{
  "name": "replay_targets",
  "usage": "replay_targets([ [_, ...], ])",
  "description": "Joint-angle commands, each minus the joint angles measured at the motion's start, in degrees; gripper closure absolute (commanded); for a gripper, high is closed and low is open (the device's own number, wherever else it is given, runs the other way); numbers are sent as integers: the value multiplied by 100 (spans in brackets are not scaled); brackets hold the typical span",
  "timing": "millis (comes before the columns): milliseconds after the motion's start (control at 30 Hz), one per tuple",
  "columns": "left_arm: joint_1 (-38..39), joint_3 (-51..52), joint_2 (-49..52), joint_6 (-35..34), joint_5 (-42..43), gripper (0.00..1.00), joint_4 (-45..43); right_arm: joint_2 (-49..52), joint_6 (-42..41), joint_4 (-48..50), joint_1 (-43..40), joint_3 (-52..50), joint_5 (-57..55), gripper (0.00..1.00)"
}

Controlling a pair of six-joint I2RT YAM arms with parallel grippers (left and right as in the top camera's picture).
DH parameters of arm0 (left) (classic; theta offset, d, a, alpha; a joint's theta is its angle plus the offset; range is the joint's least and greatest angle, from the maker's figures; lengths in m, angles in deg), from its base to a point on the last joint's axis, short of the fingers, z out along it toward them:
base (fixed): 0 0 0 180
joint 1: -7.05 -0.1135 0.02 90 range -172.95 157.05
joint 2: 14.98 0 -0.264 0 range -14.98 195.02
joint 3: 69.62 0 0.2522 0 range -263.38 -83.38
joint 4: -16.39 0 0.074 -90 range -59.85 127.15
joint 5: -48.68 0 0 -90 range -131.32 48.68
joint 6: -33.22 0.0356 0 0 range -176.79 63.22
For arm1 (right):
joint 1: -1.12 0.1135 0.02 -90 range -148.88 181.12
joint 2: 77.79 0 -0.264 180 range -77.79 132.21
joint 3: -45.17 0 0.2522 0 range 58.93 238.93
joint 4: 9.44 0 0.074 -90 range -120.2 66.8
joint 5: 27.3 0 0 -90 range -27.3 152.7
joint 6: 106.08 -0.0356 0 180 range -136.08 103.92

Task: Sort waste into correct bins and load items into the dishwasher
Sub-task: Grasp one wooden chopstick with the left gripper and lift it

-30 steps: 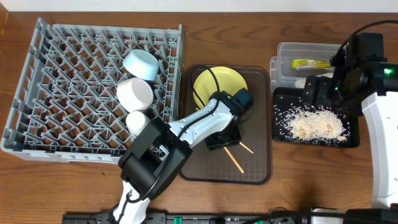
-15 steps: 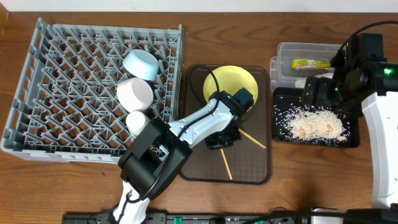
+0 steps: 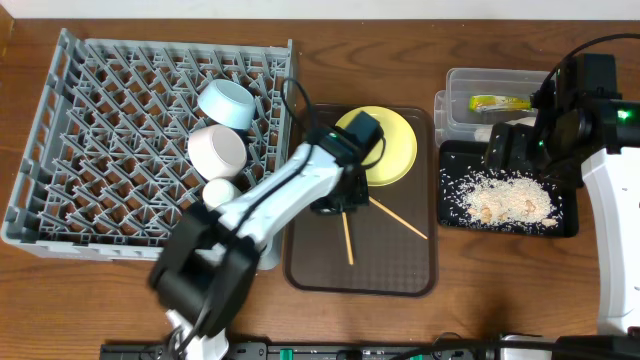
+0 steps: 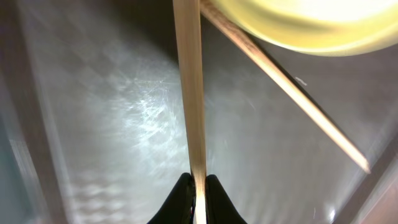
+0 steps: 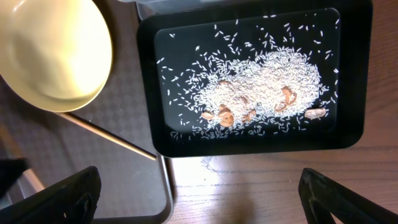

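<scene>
My left gripper (image 3: pixel 336 205) (image 4: pixel 196 196) is shut on a wooden chopstick (image 3: pixel 347 238) (image 4: pixel 188 87) over the brown serving tray (image 3: pixel 400 278). The second chopstick (image 3: pixel 400 220) (image 4: pixel 292 99) (image 5: pixel 106 132) lies on the tray, one end under the yellow plate (image 3: pixel 395 150) (image 4: pixel 311 25) (image 5: pixel 53 56). The grey dish rack (image 3: pixel 110 150) holds the light blue bowl (image 3: pixel 226 102), the white bowl (image 3: pixel 217 150) and the small white cup (image 3: pixel 221 192). My right gripper (image 5: pixel 199 196) is open above the black tray (image 3: pixel 560 222) (image 5: pixel 249 144) of rice crumbs (image 3: pixel 505 197) (image 5: pixel 261 87). The clear tub (image 3: pixel 462 85) holds the green-yellow wrapper (image 3: pixel 497 102).
The brown serving tray lies between the rack and the two bins. The right arm (image 3: pixel 600 150) stands over the far right of the table. Bare wood table (image 5: pixel 261 193) lies in front of the black tray.
My left gripper has moved up and towards the back with one chopstick, which now points towards the front. The plate slid right on the tray. The right arm has not moved.
</scene>
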Motion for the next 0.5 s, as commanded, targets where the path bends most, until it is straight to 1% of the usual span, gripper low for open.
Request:
replay_targets([
  [0, -181, 0, -728, 1453, -225, 92, 166, -15, 83, -7, 7, 11, -31, 1],
  [67, -306, 0, -1021, 1700, -417, 92, 229, -15, 85, -7, 7, 11, -31, 1],
  [133, -492, 0, -1357, 2177, -551, 92, 275, -15, 87, -7, 7, 11, -33, 1],
  [233, -782, 0, -1707, 2623, -820, 92, 317, -15, 127, -7, 7, 11, -31, 1],
  [400, -1451, 0, -2085, 3491, -852, 92, 146, -15, 127, -4, 7, 11, -31, 1],
  [467, -1707, 0, -2100, 3648, -850, 92, 50, -15, 127, -7, 7, 11, -31, 1],
])
